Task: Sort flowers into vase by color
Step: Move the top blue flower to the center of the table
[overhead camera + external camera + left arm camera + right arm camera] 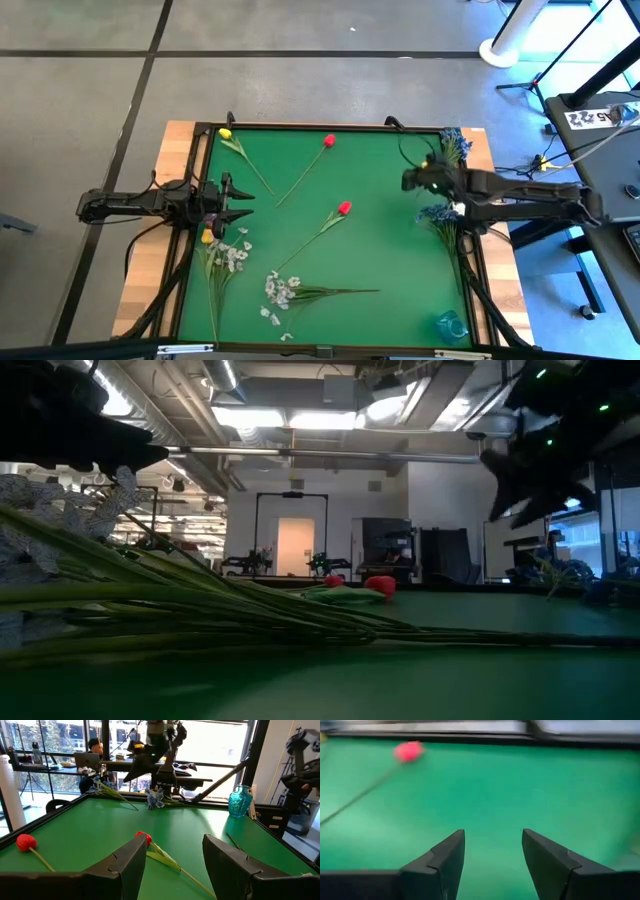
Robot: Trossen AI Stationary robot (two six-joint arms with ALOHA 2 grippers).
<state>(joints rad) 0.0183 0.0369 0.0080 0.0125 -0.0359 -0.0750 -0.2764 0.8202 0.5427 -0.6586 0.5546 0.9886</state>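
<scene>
Felt-green table (pixel 380 250), thin-stemmed red tulips (pixel 344 208), ribbed blue glass vase (pixel 451 325)

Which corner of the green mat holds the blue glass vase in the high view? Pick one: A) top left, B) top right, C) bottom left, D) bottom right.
D: in the high view the blue glass vase stands at the bottom right corner of the green mat, below the right gripper and a blue spray.
</scene>
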